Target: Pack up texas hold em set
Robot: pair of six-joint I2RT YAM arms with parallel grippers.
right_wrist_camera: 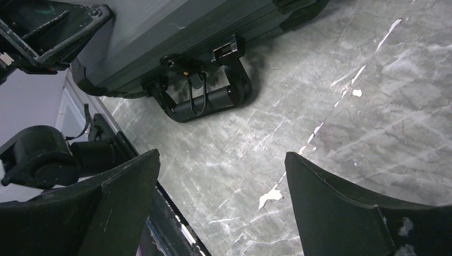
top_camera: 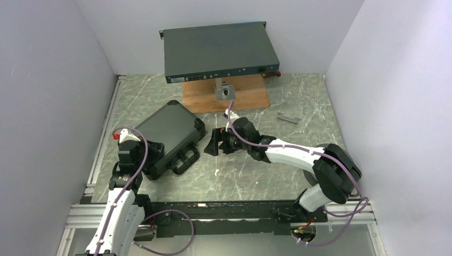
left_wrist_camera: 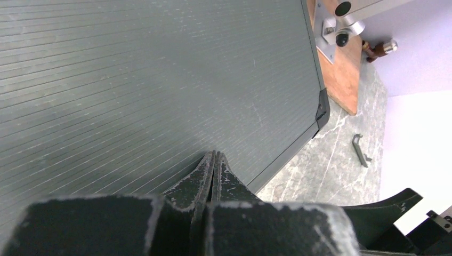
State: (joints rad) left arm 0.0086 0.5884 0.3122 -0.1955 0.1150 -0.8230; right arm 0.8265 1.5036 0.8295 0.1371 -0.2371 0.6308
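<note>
Black plastic case (top_camera: 169,129) with a ribbed lid lies closed on the left part of the grey marble-pattern table (top_camera: 250,176), its handle (right_wrist_camera: 205,101) on the near side. The left gripper (left_wrist_camera: 214,160) is over the lid, fingers pressed together with nothing between them. The right gripper (right_wrist_camera: 222,157) hangs wide open and empty, near the handle.

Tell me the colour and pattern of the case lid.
The case lid is dark grey with fine parallel ribs, clearest in the left wrist view.
</note>
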